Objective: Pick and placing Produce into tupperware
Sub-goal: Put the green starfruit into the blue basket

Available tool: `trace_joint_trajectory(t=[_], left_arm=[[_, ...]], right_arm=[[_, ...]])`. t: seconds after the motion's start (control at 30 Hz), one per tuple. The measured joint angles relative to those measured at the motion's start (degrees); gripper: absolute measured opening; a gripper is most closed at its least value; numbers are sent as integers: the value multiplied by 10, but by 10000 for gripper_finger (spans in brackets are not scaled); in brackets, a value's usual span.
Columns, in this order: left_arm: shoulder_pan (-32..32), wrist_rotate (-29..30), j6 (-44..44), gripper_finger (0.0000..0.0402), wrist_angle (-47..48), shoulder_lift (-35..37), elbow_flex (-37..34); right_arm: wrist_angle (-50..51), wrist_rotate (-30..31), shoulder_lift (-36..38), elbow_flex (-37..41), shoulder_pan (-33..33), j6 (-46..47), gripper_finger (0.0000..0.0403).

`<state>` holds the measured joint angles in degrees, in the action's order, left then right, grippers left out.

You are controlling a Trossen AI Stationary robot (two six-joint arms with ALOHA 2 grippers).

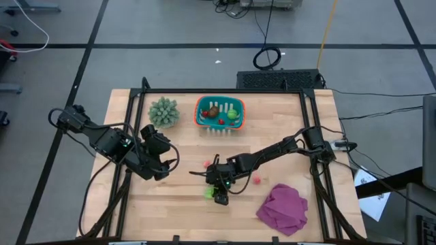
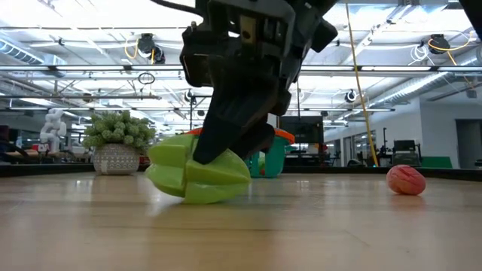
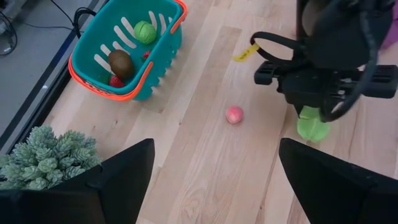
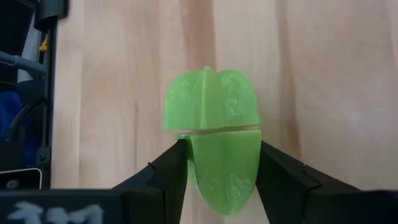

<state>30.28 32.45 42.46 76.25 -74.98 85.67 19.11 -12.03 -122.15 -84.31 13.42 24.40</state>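
Down low, right pincer (image 4: 217, 165) clamped on ridged light-green plastic toy fruit (image 4: 214, 134) touching wooden surface (image 1: 184, 204); left pincer (image 1: 162, 163) spread apart, near spiky grey-green plant (image 1: 163, 112); teal-blue orange-rimmed tub (image 1: 219, 113) well apart

The wooden table (image 1: 170, 204) carries the tupperware (image 1: 219, 114), a spiky plant (image 1: 163, 112) and a magenta cloth (image 1: 283, 209).
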Motion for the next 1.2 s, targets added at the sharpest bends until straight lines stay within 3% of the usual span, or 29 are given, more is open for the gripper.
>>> trace_joint_trajectory(t=[0.9,1.2], left_arm=[[0,0,-2,349,0,0,0],[0,0,-2,349,0,0,0]], right_arm=[[129,17,-1,2,-20,0,157],[144,45,-1,2,-20,-2,126]])
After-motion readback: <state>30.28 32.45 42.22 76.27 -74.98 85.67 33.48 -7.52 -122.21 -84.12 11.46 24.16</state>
